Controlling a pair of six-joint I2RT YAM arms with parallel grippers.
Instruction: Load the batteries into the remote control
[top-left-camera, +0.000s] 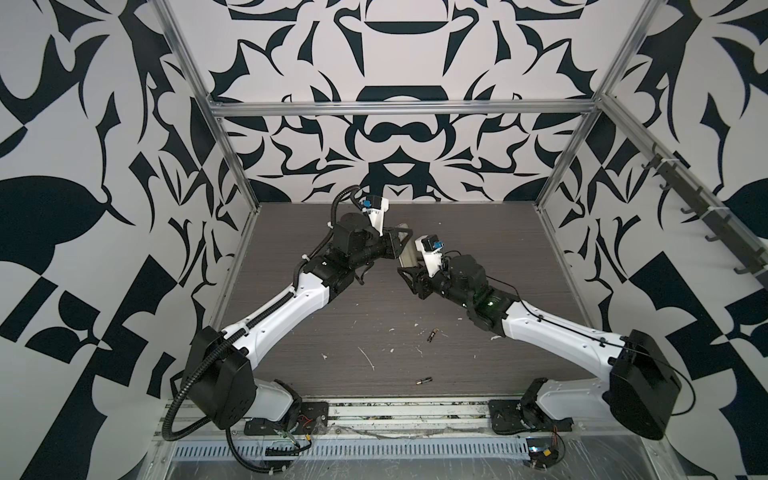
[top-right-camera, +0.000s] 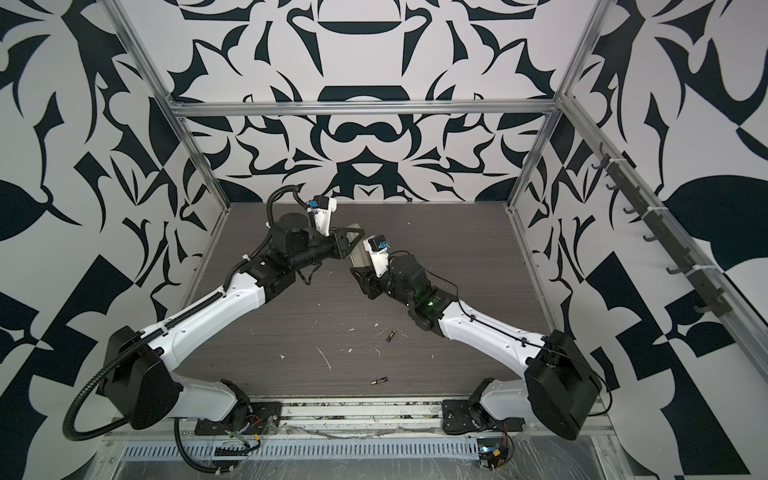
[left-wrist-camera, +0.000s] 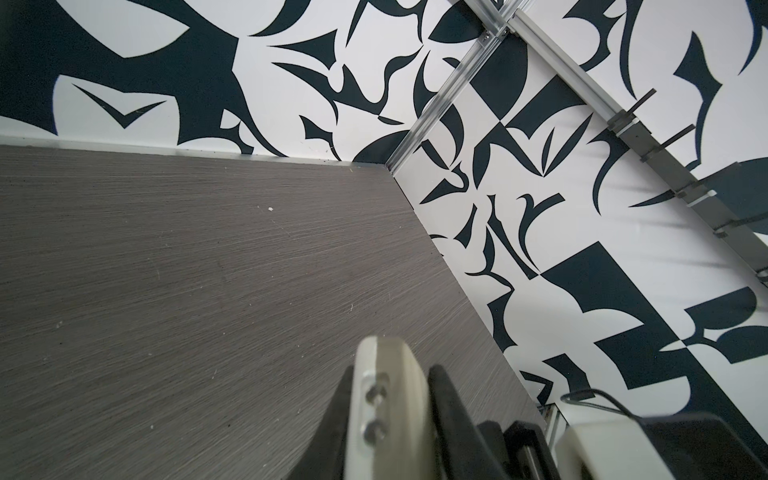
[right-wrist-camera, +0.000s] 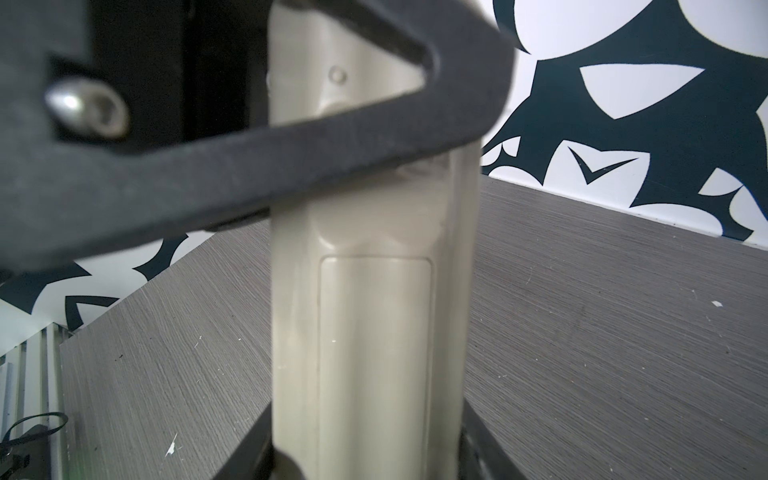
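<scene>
The remote control (right-wrist-camera: 374, 332) shows its beige back, a dark gripper finger (right-wrist-camera: 291, 158) crossing its far end.

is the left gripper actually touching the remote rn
Touching. In the left wrist view the left gripper has its black fingers pressed flat against both sides of the remote control's beige end, with no gap showing.

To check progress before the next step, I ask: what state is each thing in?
remote control: held in the air at both ends.
battery cover: seems closed.
left gripper: shut on the remote control.
right gripper: shut on the remote control.
farther battery: loose on the table.
nearer battery: loose on the table.
</scene>
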